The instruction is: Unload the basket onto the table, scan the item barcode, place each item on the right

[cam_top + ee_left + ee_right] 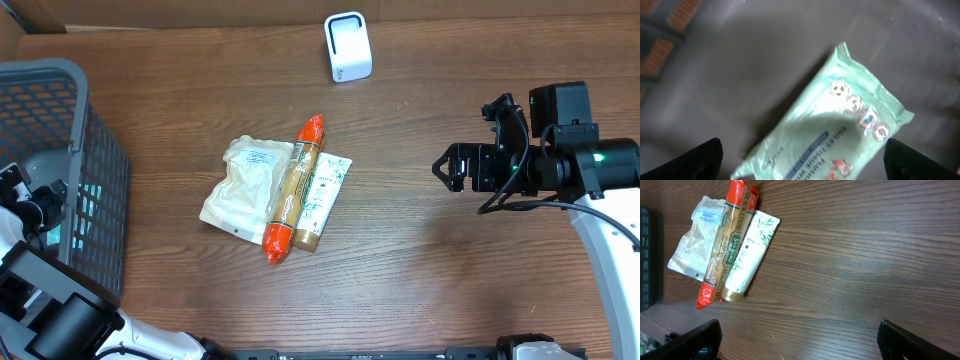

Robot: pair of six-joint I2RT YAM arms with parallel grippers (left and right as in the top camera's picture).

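Clearly nearer, the right gripper (447,167), wide open and empty, faced the orange-ended pack (293,190) lying diagonally on the tabletop (450,280); the left gripper (805,162) gaped empty too.

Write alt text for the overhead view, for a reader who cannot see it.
Three items lie bunched on the wooden table: a pale pouch, a long orange-ended packet and a white tube. A white scanner stands at the far edge, a grey basket at the left. The right pincer hangs open to their right.
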